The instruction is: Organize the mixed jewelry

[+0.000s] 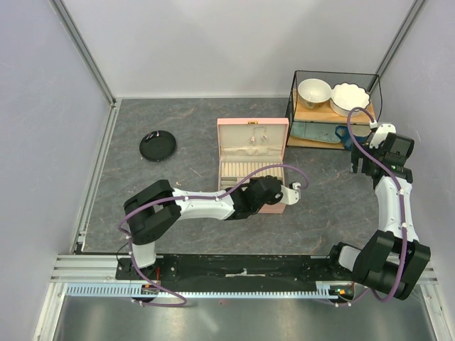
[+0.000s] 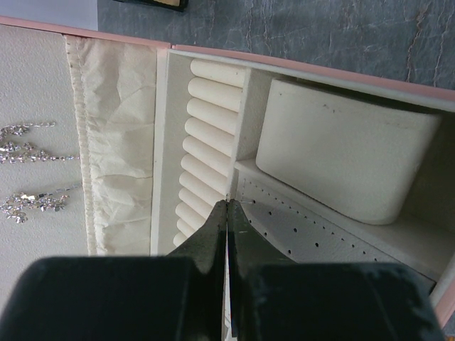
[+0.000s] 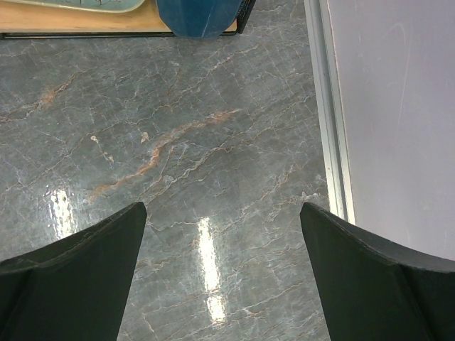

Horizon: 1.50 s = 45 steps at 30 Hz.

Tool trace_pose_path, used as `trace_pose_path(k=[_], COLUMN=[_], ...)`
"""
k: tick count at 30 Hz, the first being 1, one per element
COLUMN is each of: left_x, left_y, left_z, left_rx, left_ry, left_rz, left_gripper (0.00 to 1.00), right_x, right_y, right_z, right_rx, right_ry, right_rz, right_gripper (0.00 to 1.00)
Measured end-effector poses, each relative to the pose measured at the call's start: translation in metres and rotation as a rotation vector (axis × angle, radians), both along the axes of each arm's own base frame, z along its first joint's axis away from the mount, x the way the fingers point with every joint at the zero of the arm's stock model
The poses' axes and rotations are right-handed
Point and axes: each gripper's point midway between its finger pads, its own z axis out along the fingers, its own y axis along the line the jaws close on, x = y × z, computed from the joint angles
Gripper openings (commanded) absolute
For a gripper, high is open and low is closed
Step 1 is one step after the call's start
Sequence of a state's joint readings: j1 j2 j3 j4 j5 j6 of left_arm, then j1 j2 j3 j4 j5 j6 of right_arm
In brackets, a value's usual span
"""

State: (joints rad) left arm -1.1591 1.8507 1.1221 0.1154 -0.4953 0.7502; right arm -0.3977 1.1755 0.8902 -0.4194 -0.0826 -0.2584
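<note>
The pink jewelry box (image 1: 226,125) lies open mid-table. In the left wrist view its cream ring rolls (image 2: 206,121), a perforated tray (image 2: 298,227) and a padded cushion (image 2: 341,156) show. Two sparkly silver earrings (image 2: 28,145) hang on the lid lining. My left gripper (image 2: 227,202) is shut over the divider between rolls and tray. A tiny pale piece of the mixed jewelry (image 2: 242,202), with a thin pin, pokes out at its tips. A black round dish (image 1: 157,146) sits at the far left with small specks in it. My right gripper (image 3: 222,206) hangs open over bare table.
A black wire rack (image 1: 334,106) at the back right holds two white bowls (image 1: 313,92) on a wooden shelf. A blue object (image 3: 195,18) sits at the rack's foot. The side wall's metal rail (image 3: 330,106) runs close to the right gripper.
</note>
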Motion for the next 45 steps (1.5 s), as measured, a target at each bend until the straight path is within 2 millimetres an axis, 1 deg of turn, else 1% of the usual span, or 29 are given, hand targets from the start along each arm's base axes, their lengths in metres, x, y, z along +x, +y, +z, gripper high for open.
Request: trace_pose_path(k=[22, 36, 45], left_x=[0.0001, 0.0038, 0.0049], left_y=[-0.0004, -0.0017, -0.0026], left_z=[-0.0021, -0.0033, -0.0011], left_rx=[0.002, 0.003, 0.003], left_ry=[0.002, -0.019, -0.031], left_rz=[0.0, 0.008, 0.004], left_gripper=[0.02, 0.01, 0.02], right_x=[0.0, -0.0001, -0.0026], right_y=[0.0, 0.0, 0.0011], right_z=[0.0, -0.0002, -0.0056], right_rx=[0.0, 0.0, 0.005], right_ry=[0.0, 0.0, 0.012], right_rz=[0.0, 0.0, 0.0], right_gripper=[0.98, 0.98, 0.98])
